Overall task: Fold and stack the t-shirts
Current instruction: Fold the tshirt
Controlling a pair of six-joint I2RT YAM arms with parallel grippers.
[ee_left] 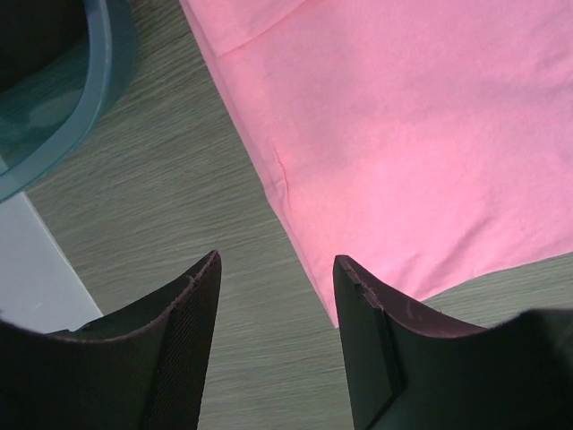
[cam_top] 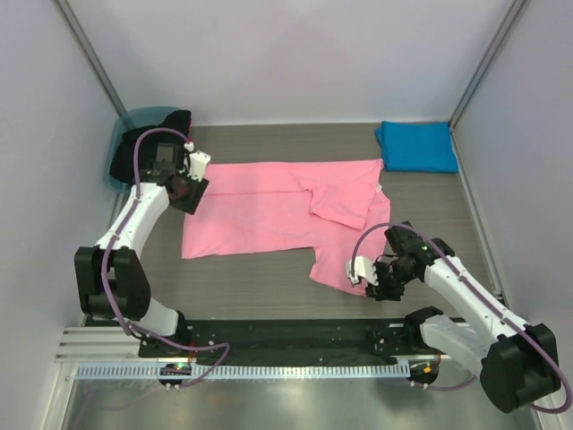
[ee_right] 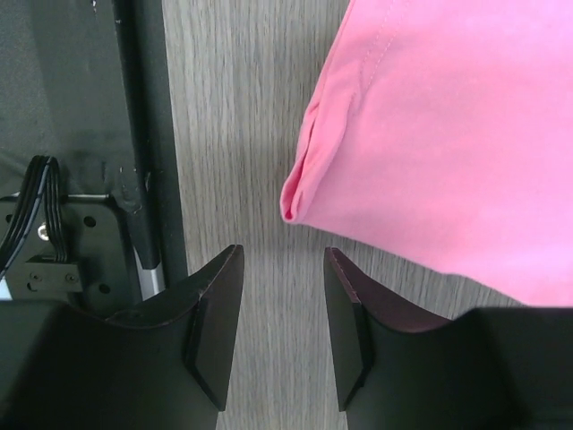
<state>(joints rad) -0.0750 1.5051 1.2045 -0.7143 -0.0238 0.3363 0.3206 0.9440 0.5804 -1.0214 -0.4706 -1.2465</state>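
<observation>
The pink t-shirt (cam_top: 277, 210) lies spread on the table's middle, with one part folded over on its right side. The blue t-shirt (cam_top: 416, 146) lies folded at the back right. My left gripper (cam_top: 190, 192) is open and empty just off the pink shirt's left edge. In the left wrist view a corner of the shirt (ee_left: 421, 134) lies by the right finger of that gripper (ee_left: 276, 269). My right gripper (cam_top: 374, 287) is open and empty at the shirt's near right corner. In the right wrist view that folded corner (ee_right: 448, 134) lies just ahead of the gripper (ee_right: 282, 255).
A teal tub (cam_top: 125, 134) holding dark cloth stands at the back left, close to my left arm; its rim shows in the left wrist view (ee_left: 98, 81). The black base rail (ee_right: 89, 134) runs left of my right gripper. Grey walls close in both sides.
</observation>
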